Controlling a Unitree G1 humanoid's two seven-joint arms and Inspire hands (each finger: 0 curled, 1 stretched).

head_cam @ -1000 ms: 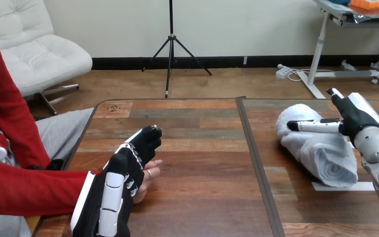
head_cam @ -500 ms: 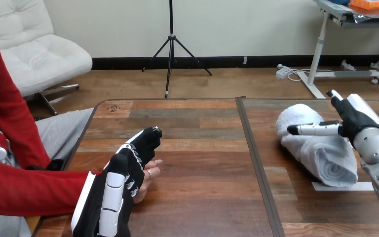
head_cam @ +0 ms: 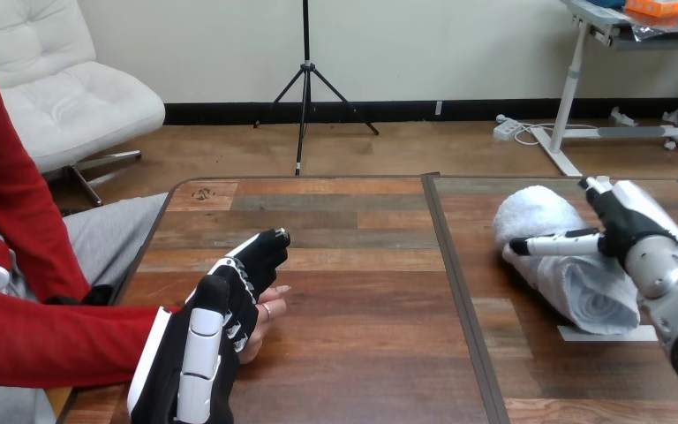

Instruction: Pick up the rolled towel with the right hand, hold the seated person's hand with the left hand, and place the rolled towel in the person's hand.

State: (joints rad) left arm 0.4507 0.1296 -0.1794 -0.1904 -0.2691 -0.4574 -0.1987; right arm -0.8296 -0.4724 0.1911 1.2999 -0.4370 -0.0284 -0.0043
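**Op:** Entry for this moment. Where was the rolled towel?

**Obs:** The rolled towel (head_cam: 565, 261) lay on the counter (head_cam: 362, 309), right of the seam. It slanted from near the far edge back toward the right edge, with its near end over a strip of white tape (head_cam: 602, 334). It was not lifted.

**Op:** And the right hand?

**Obs:** Your right hand (head_cam: 629, 223) sat at the towel's right flank, wrist cocked inward, with the forearm coming in from the near right corner. Its fingers (head_cam: 552, 244) were spread wide and had hold of nothing. One reached flat across the top of the roll and another pointed toward the far edge. Contact with the cloth looked likely, but I could not confirm it.

**Op:** How should I have closed?

**Obs:** My judgement was that the step in hand was the grasp. You needed to sink the palm against the roll so it sat deep between thumb and fingers. Then you needed to curl round the middle, not the end, firmly enough that the soft layers would not unroll or slump. A straight lift before crossing the seam looked safest.

**Op:** Left side?

**Obs:** Your left hand (head_cam: 216, 318) was near the counter's left edge, back toward the camera. Its fingers were open against the person's hand (head_cam: 269, 305), whose fingertips showed past them. That touch needed to be gentle and level, so the person's palm was ready for the towel.
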